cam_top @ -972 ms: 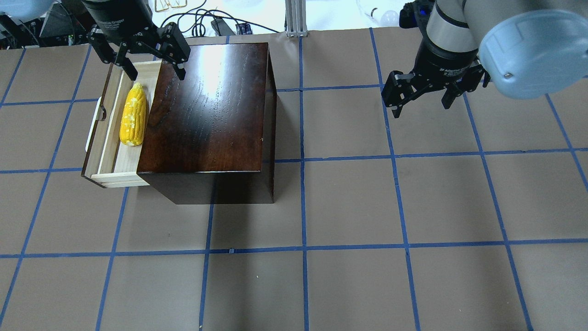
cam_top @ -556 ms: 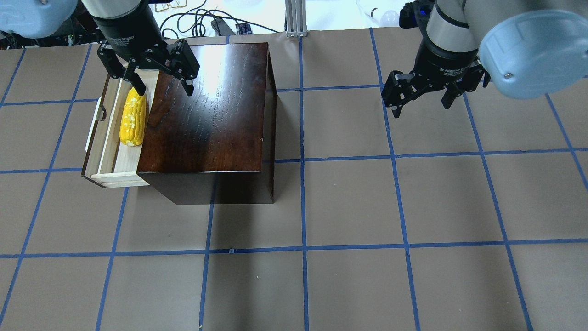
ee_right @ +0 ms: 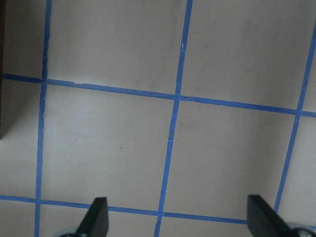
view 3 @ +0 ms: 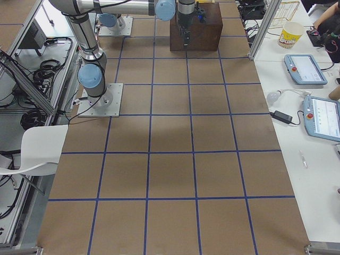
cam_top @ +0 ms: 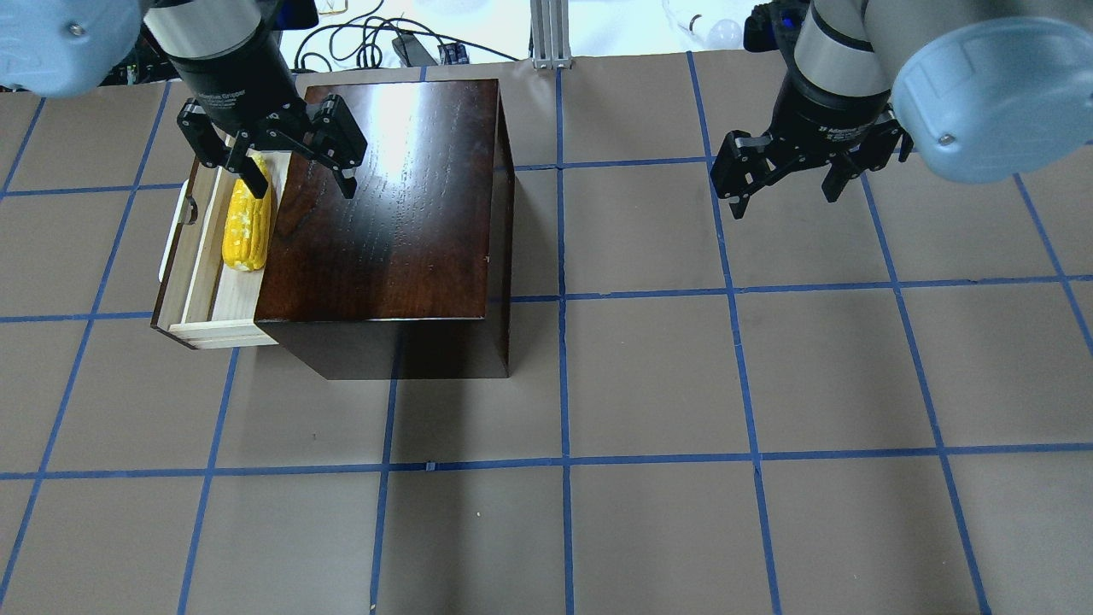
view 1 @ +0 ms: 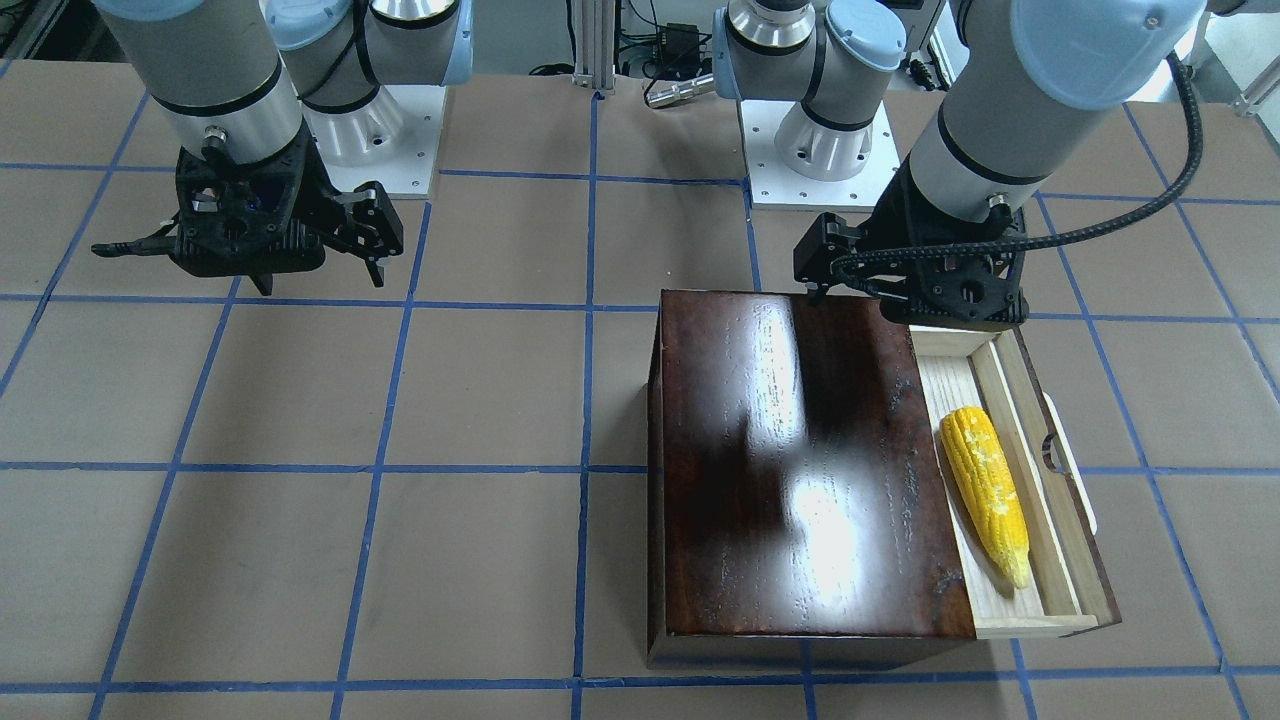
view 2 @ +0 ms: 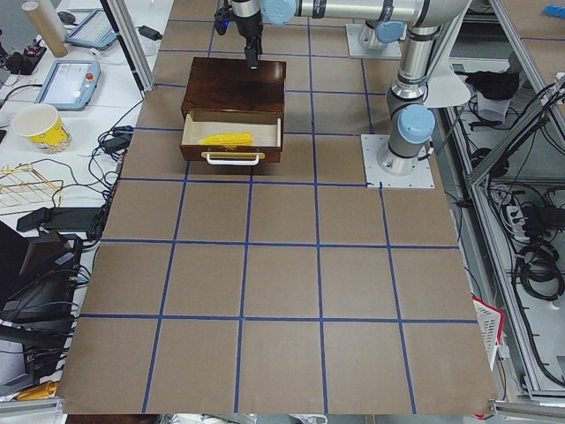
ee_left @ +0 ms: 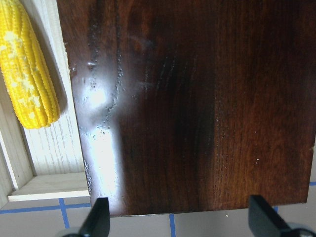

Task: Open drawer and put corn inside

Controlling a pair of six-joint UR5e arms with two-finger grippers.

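One corn [cam_top: 248, 226] in drawer [cam_top: 232, 295], beside left gripper [cam_top: 301, 182]

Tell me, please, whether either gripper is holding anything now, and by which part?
Nothing is held. The left gripper hangs open above the box, the corn lying loose in the drawer; the right gripper is open over the table.

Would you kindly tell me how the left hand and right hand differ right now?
The left hand hangs over the wooden box; the right hand over the table. The left hand is near the corn in the drawer; the right hand is far from it. Both are open and empty.
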